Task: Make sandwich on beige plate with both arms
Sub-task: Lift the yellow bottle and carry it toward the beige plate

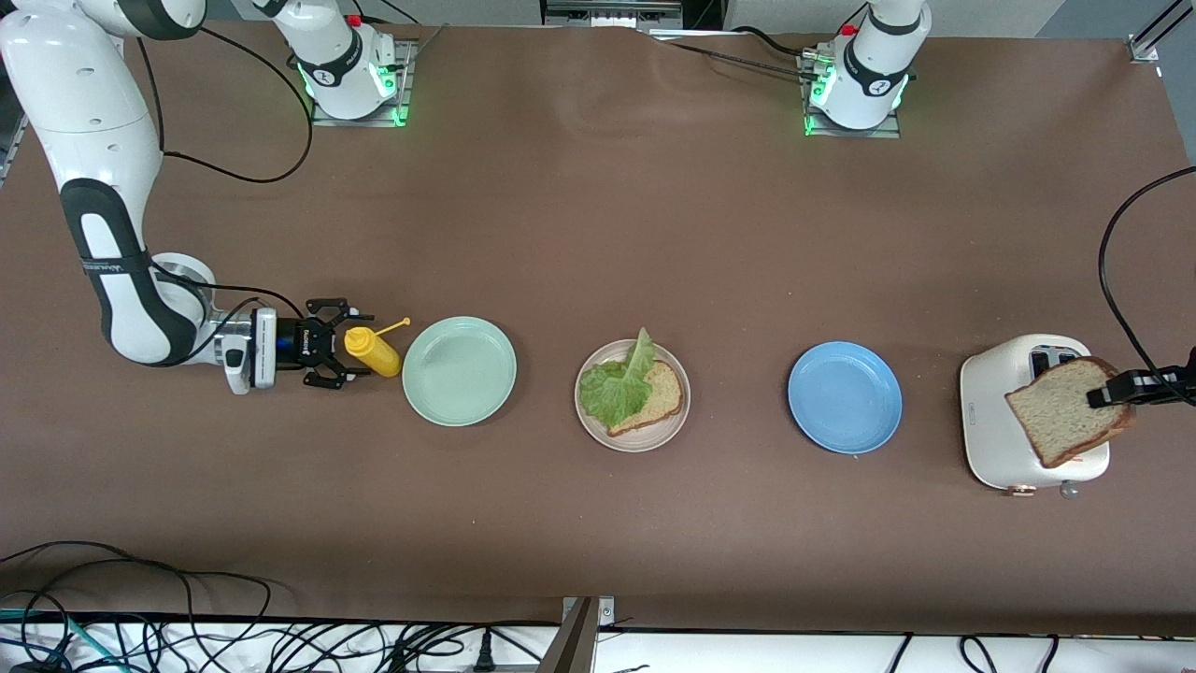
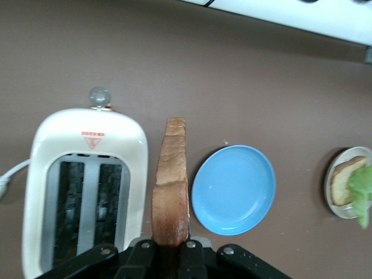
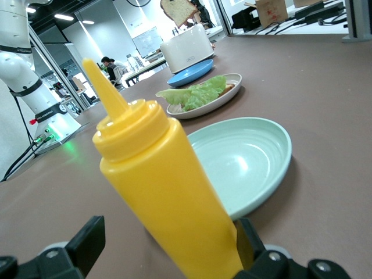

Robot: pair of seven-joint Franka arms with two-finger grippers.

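Note:
The beige plate point(image 1: 598, 425) at the table's middle carries one brown bread slice point(image 1: 659, 393) with a green lettuce leaf point(image 1: 617, 383) lying partly over it. My left gripper point(image 1: 1112, 393) is shut on a second bread slice point(image 1: 1060, 411) and holds it on edge in the air over the white toaster point(image 1: 990, 439). The left wrist view shows that slice point(image 2: 171, 186) pinched at its crust in the gripper point(image 2: 171, 253). My right gripper point(image 1: 332, 357) is low at the right arm's end of the table, open, with a yellow squeeze bottle point(image 1: 372, 350) between its fingers.
A mint-green plate point(image 1: 458, 371) lies between the yellow bottle and the beige plate. Between the beige plate and the toaster is a blue plate point(image 1: 844, 397). A black cable point(image 1: 1117, 280) curves near the toaster. The toaster's slots point(image 2: 87, 203) show nothing inside.

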